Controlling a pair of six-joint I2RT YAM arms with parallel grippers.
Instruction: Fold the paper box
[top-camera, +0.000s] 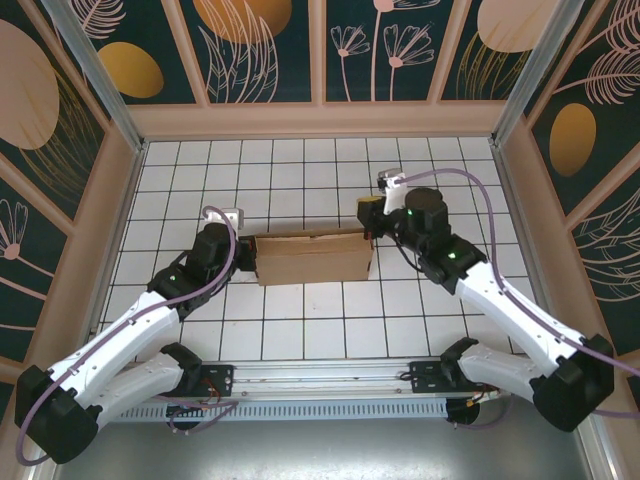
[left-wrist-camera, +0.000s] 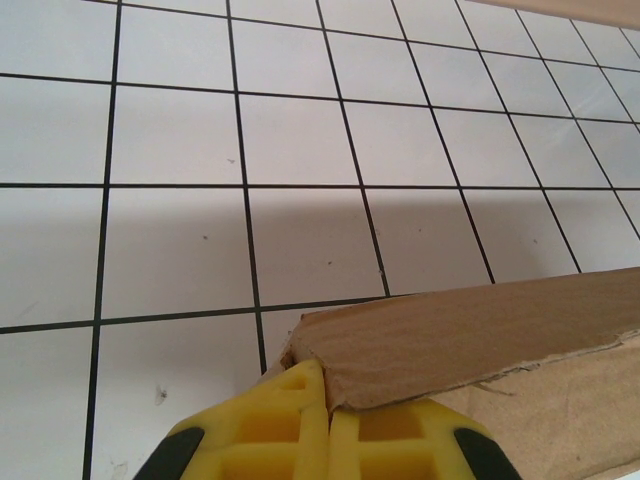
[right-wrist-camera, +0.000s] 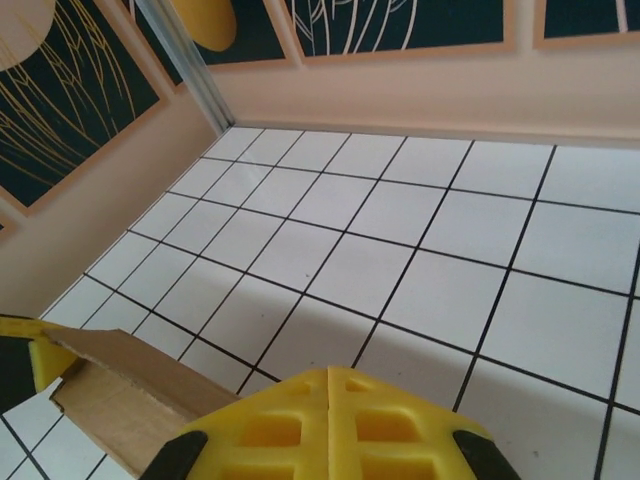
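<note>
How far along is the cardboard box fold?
Done: the plain brown cardboard box sits as a compact rectangle, back wall apparently up. In hand: the left hand, shut, meets the left-end flap; pinched or not, I cannot tell. The right hand is shut and empty by the right end. Left: probably tucking the end flaps; their state is unclear.

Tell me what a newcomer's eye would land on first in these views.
The brown paper box lies in the middle of the white gridded table, with an arm at each end. The left gripper is shut with the box's ragged edge right at its yellow tips. The right gripper is shut on nothing beside the box's other end. Dark floral wall panels ring the scene.
</note>
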